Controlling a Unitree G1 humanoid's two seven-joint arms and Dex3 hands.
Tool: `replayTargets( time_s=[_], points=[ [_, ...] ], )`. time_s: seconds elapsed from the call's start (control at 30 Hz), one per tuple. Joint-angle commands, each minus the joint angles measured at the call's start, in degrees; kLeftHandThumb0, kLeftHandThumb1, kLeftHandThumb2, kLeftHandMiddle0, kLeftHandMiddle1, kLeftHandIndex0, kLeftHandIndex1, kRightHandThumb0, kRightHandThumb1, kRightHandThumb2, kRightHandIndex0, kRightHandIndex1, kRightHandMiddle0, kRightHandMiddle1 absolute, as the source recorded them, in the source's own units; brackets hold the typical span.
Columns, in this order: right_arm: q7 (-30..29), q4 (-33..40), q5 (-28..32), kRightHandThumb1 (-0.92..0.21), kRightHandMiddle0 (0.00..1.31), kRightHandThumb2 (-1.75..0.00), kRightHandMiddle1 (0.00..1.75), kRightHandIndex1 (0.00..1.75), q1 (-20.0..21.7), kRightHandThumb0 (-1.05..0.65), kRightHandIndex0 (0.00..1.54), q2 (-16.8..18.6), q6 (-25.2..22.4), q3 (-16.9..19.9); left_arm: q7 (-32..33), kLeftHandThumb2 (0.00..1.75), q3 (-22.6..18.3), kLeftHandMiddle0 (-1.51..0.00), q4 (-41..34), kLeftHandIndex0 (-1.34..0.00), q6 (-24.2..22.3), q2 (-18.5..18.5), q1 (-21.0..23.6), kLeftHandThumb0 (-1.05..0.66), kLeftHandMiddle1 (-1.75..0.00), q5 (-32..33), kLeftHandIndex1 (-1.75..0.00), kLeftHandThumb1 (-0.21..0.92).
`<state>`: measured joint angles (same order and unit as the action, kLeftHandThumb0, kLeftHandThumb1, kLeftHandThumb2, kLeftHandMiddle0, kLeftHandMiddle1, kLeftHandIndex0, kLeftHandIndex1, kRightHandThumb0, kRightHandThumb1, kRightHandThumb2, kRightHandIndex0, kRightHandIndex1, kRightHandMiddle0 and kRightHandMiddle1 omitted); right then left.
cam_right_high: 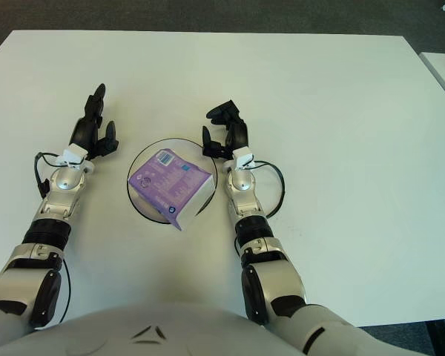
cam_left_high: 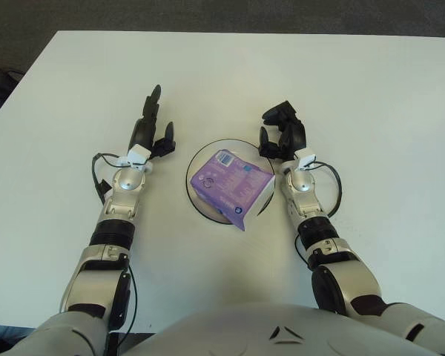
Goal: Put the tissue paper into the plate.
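I count one purple tissue pack [cam_left_high: 232,185], one plate [cam_left_high: 196,199] beneath it, one white worktop [cam_left_high: 356,81] — and two robot hands: left hand [cam_left_high: 150,132], right hand [cam_left_high: 283,133].
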<state>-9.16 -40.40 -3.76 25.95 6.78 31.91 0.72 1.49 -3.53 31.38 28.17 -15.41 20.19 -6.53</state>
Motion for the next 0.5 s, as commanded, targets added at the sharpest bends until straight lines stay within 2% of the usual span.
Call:
replayTargets(
  time_s=[0.0, 0.47],
  points=[
    [-0.4, -6.6, -0.3, -0.36, 0.41, -1.22, 1.61, 1.68, -7.8, -0.01, 0.65, -0.8, -3.0, 0.4, 1.5, 0.95, -0.5, -0.08, 1.3, 0.0, 0.8, 0.6, -1.6, -0.85, -0.01, -0.3, -0.28, 0.92],
    [1.4, -6.3, 0.8, -0.36, 0.42, -1.22, 1.59, 1.7, -7.5, -0.01, 0.63, -1.4, -4.0, 0.9, 4.5, 0.94, -0.7, -0.12, 3.3, 0.0, 2.6, 2.1, -3.4, -0.82, -0.02, -0.7, -0.31, 0.92]
  ],
)
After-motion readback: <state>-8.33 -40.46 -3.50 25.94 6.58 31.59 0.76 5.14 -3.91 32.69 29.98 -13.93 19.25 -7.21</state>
